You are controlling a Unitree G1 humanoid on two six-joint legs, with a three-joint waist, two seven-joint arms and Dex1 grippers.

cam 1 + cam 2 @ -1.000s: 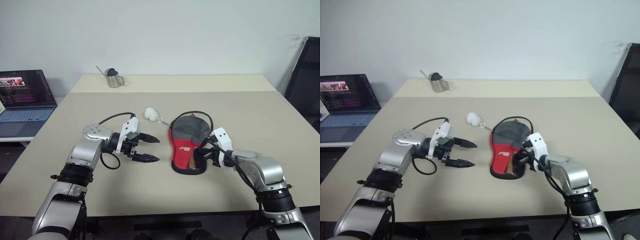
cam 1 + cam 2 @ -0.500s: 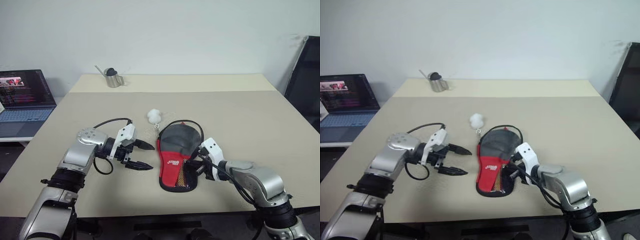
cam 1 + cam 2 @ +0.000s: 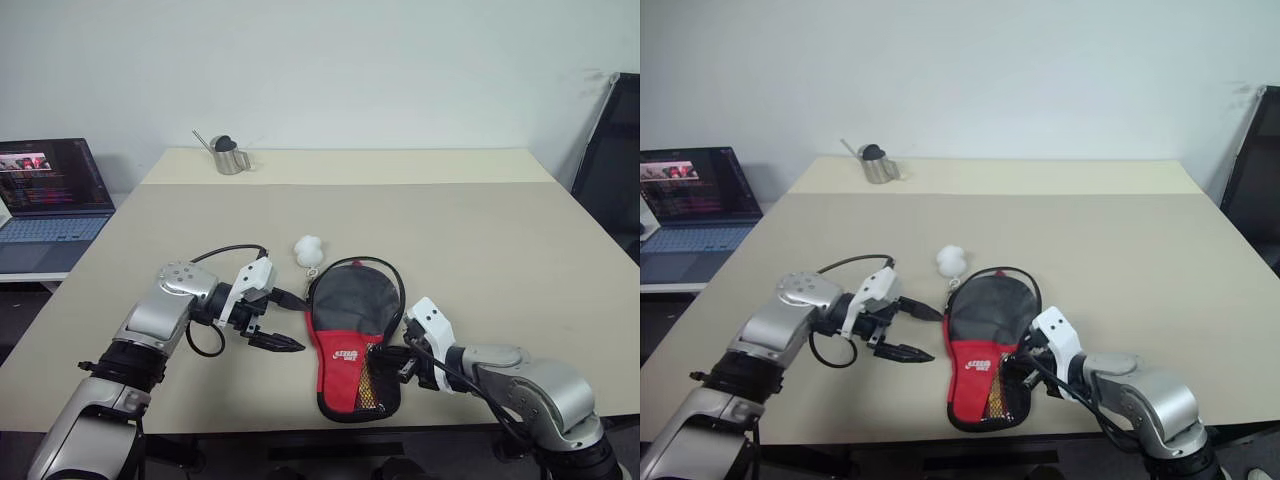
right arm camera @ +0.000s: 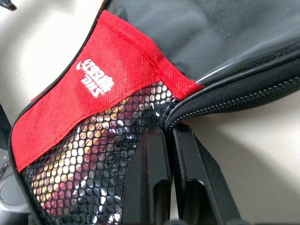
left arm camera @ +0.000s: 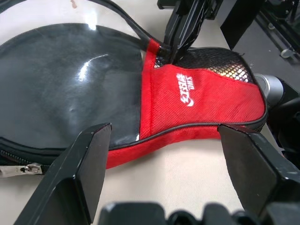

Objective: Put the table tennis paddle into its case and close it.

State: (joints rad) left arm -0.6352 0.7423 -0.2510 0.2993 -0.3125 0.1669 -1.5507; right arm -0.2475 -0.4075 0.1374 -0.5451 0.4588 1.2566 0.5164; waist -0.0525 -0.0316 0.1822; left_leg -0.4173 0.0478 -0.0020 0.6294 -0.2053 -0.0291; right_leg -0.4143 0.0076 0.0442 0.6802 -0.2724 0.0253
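A plain white wall [image 3: 400, 60] backs the beige tabletop [image 3: 480, 230]. An open laptop [image 3: 45, 195] sits on a side desk at left; a dark chair [image 3: 610, 160] stands at right.

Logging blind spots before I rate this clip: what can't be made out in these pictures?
- The table tennis paddle's blade: the case covers it, in every view.
- How far the zip is closed: too small in the head views; cut off by the edges in both wrist views.
- What the shut right hand pinches: its fingers meet at the case's zipped edge, hiding the contact.
- The laptop screen: too small.
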